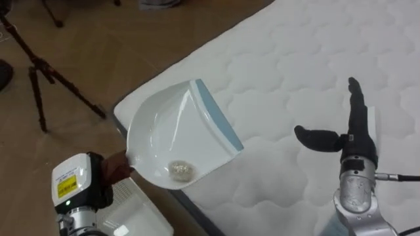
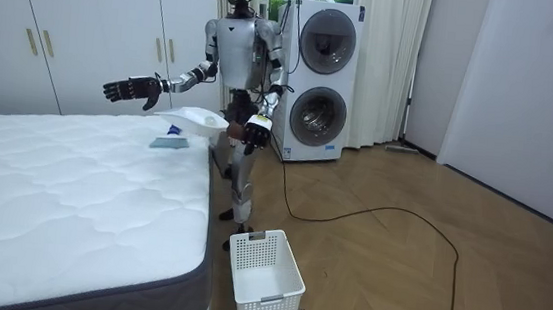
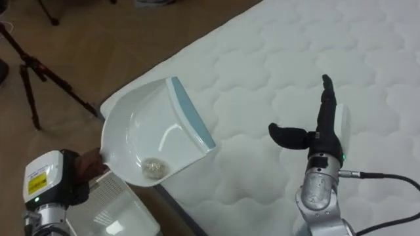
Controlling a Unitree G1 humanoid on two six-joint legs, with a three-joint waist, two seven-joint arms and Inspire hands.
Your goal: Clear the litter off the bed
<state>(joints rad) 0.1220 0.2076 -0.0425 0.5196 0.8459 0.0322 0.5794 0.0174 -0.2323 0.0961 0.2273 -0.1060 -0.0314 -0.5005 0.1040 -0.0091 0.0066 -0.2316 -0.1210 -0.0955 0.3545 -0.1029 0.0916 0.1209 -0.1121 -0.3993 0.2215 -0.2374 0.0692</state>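
A white dustpan with a pale blue lip hangs tilted over the mattress corner. A small crumpled grey-beige ball of litter lies in its hollow. My left hand is curled round the pan's handle at the lower left. My right hand hovers above the white quilted mattress at the right, fingers straight and thumb spread, holding nothing. A small flat blue-grey thing lies on the bed by that hand. In the room view I stand at the bed's corner, the right arm stretched out over the bed.
A white slatted basket stands on the wooden floor below the dustpan, next to the bed's edge. A dark tripod stands on the floor at the upper left. Wardrobes and two stacked washing machines are behind me.
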